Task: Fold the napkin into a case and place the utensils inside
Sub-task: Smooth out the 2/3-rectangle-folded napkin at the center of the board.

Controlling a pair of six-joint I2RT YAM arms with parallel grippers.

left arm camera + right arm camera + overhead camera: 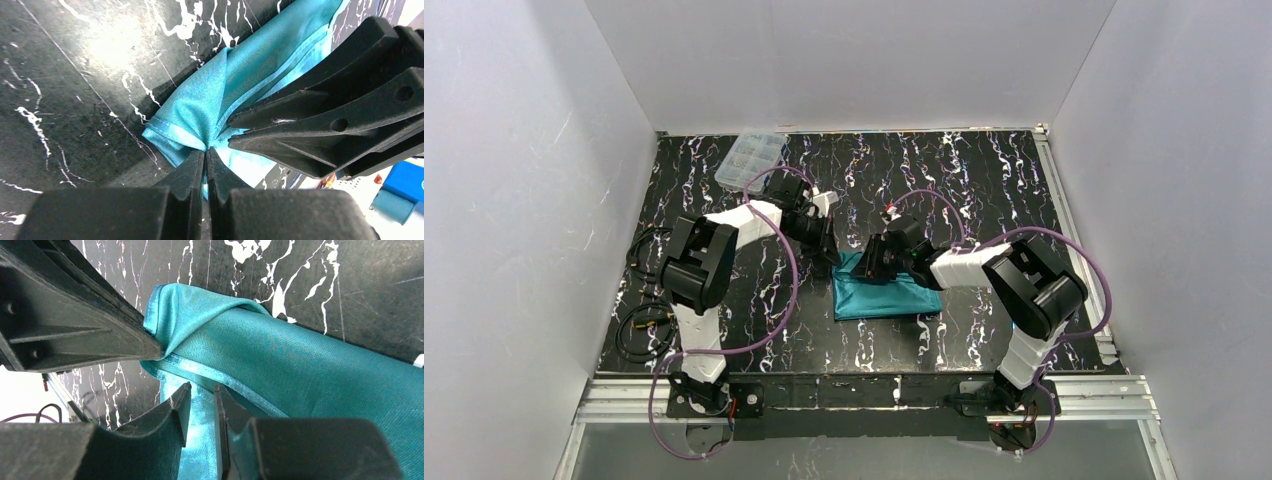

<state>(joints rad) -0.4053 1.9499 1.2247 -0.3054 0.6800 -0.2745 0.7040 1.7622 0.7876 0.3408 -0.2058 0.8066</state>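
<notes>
Here, the left gripper (206, 152) pinches the bunched teal napkin (215, 85); right gripper (200, 395) slightly apart.

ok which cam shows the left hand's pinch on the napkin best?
Left wrist. The left hand is shut on a bunched, hemmed corner of the napkin, seen close up. Top external shows it only small, over the napkin's far-left corner. Right wrist shows that hand from outside, its tip at the fold.
</notes>
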